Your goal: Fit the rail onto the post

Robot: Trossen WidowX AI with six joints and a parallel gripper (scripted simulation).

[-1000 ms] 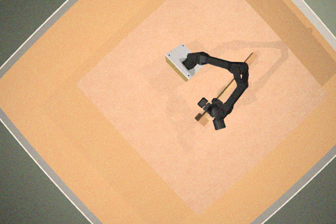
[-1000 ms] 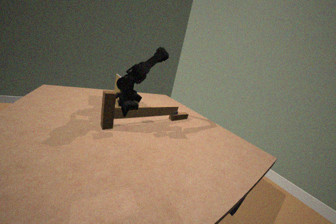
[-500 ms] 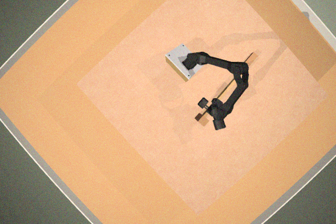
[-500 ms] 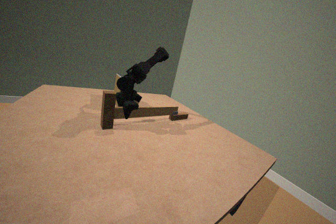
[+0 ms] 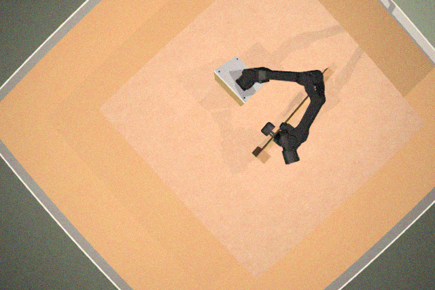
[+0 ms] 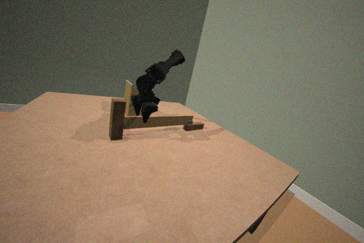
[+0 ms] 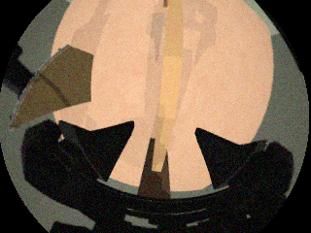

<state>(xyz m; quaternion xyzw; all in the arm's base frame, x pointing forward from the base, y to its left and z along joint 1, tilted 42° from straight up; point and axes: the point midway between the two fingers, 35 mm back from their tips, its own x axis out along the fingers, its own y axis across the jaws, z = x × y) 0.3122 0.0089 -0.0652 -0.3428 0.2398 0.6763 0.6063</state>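
The long wooden rail (image 5: 297,111) (image 6: 158,120) (image 7: 171,73) looks about level. Its far end sits at the bracket (image 6: 189,122) on the low footboard block (image 6: 195,127). Its near end meets the upright dark post (image 5: 257,151) (image 6: 116,120) (image 7: 148,186) with no gap that I can see in the exterior view. The pegs and holes are hidden. My gripper (image 5: 274,134) (image 6: 141,114) (image 7: 165,127) is open near the post end, its fingers apart on either side of the rail's line, holding nothing.
The arm stands on a wooden riser with a pale metal plate (image 5: 230,67), off to one side of the rail. The riser's brown side (image 7: 70,80) shows at the left in the wrist view. The arm's links pass over the rail towards its footboard end.
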